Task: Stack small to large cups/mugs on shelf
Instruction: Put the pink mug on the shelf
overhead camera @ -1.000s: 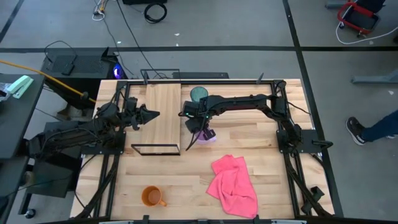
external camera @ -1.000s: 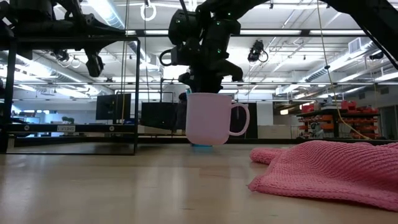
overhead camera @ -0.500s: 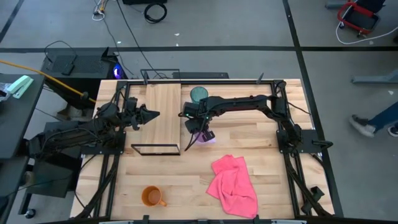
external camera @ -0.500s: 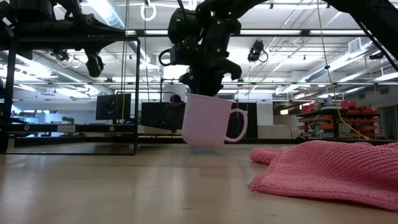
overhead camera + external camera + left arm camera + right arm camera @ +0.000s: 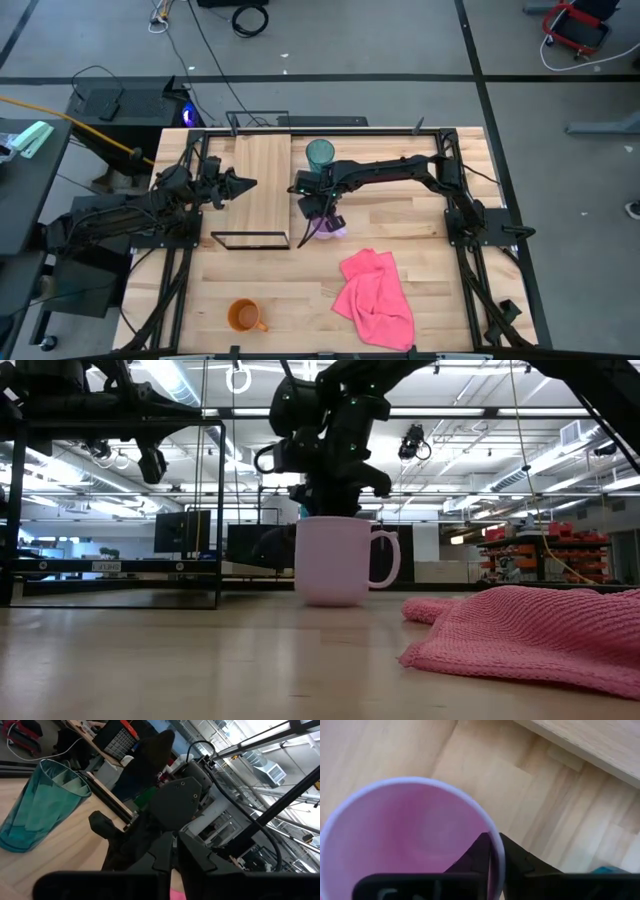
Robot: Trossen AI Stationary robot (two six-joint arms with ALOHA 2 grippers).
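Observation:
The pale purple mug stands upright on the table's middle, just right of the shelf's near end; its handle points to the table's right. My right gripper is above it, shut on its rim. The teal tumbler stands on its base on the table, far of the mug, beside the shelf plank; it also shows in the left wrist view. The orange mug stands near the front left. My left gripper is shut and empty at the plank's left edge. My right gripper holds the purple mug by its rim, on the side toward the shelf, with one finger inside the cup and one outside. The fingers come from above, pointing down. The mug is upright with its base on the table.
A crumpled pink cloth lies front right of the mug and shows near in the low view. The shelf's black wire frame runs along the plank's near end and stands up at the left.
My right gripper has gone a little toward the table's near edge and down, still shut on the purple mug's rim. The mug was tipped half a second ago, with its base clear of the table. It is now upright and set on the table.

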